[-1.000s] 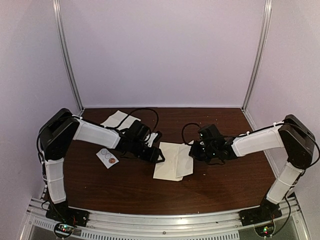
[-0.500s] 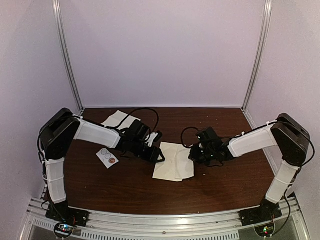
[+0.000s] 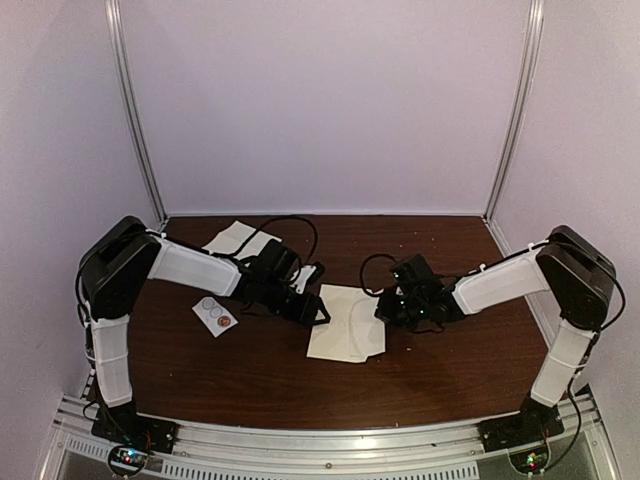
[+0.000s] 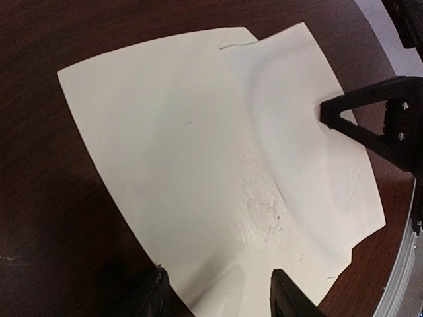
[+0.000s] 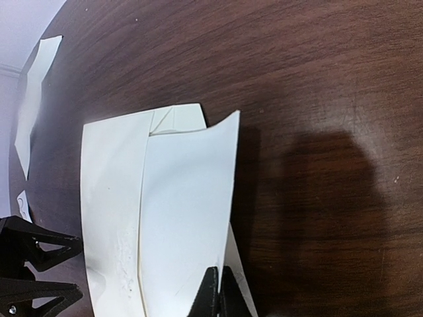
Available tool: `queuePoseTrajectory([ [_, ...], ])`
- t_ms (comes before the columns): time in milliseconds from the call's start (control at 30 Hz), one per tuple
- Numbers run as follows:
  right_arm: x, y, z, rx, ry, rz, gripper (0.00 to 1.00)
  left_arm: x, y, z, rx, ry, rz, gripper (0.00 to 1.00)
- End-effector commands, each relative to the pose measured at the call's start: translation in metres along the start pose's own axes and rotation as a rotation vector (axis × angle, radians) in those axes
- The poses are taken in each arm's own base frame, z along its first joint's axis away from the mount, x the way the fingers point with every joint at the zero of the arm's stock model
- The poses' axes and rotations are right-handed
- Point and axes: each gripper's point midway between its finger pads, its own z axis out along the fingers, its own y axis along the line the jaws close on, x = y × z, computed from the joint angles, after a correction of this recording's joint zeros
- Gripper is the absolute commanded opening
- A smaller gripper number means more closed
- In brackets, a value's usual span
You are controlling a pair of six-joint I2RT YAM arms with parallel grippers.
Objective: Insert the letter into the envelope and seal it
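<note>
The cream envelope (image 3: 340, 330) lies flat at the table's middle; in the left wrist view it is the large pale sheet (image 4: 165, 145). A whiter letter (image 5: 188, 205) overlaps its right part, with one long edge curled up off the table; the same letter (image 4: 301, 125) shows in the left wrist view. My right gripper (image 5: 220, 294) is shut on that raised edge, at the envelope's right side (image 3: 384, 312). My left gripper (image 4: 221, 300) stands open, one finger on each side of the envelope's left edge (image 3: 320, 310). A small triangle of paper (image 5: 173, 120) sticks out at the letter's far corner.
A creased white sheet (image 3: 237, 238) lies at the back left, under the left arm's cable. A small white card with round stickers (image 3: 214, 315) sits to the left of the envelope. Dark wooden table (image 3: 440, 370); metal rail (image 3: 330, 440) at the near edge.
The right arm has moved down a little with the letter's edge in its jaws. The left arm has stayed put.
</note>
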Motion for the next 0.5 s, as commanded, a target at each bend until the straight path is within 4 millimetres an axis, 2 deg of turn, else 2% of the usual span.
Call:
queuePoseTrajectory([
  [0,-0.0084,0.0116,0.0047,-0.034,-0.021,0.002,0.00,0.0081,0.0040,0.0097,0.011,0.034,-0.022,0.53],
  [467,-0.0041,0.0158,0.0112,-0.061,0.000,0.012,0.00,0.0112,0.0032,0.0125,0.025,0.047,-0.028,0.53],
])
